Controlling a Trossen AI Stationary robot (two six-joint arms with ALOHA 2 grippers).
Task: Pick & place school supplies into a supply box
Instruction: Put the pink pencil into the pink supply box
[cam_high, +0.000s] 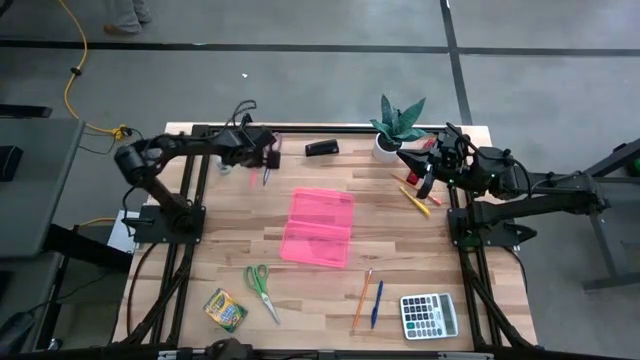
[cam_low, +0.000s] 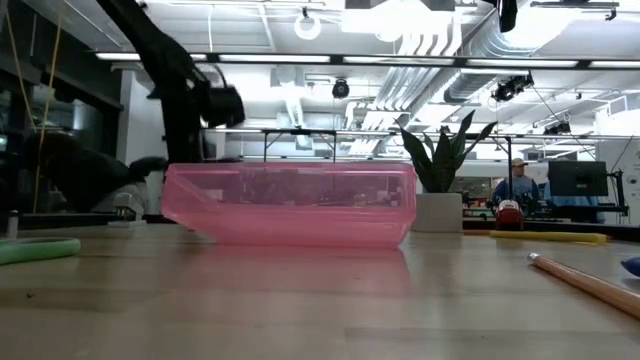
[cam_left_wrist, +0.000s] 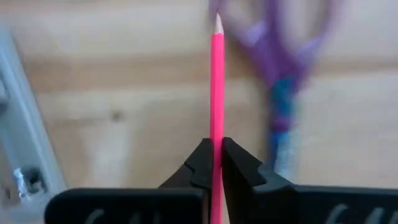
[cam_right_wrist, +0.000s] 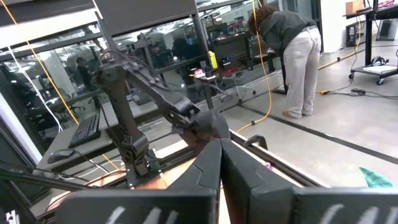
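My left gripper (cam_high: 268, 158) is at the table's far left and is shut on a pink pencil (cam_left_wrist: 216, 87). Purple-handled scissors (cam_left_wrist: 280, 68) lie on the wood beside it. The pink supply box (cam_high: 320, 227) lies open at the table's middle and also shows in the low view (cam_low: 290, 205). Green-handled scissors (cam_high: 262, 290), an orange pencil (cam_high: 362, 298) and a blue pen (cam_high: 376, 303) lie near the front edge. A yellow marker (cam_high: 415, 200) lies below my right gripper (cam_high: 428, 165). That gripper is shut and empty (cam_right_wrist: 221, 149), raised beside the plant. My left gripper pinches the pink pencil's shaft (cam_left_wrist: 216, 140) between its two fingers, coming from above. The pencil runs across the fingers, and its sharpened tip (cam_left_wrist: 218, 18) sticks out well past them toward the table's far edge. I cannot tell whether the tip touches the wood.
A potted plant (cam_high: 398, 125) and a black stapler (cam_high: 321, 148) stand at the far edge. A grey calculator (cam_high: 429, 315) and a crayon box (cam_high: 226, 310) lie near the front edge. People stand in the room beyond the table (cam_right_wrist: 292, 56).
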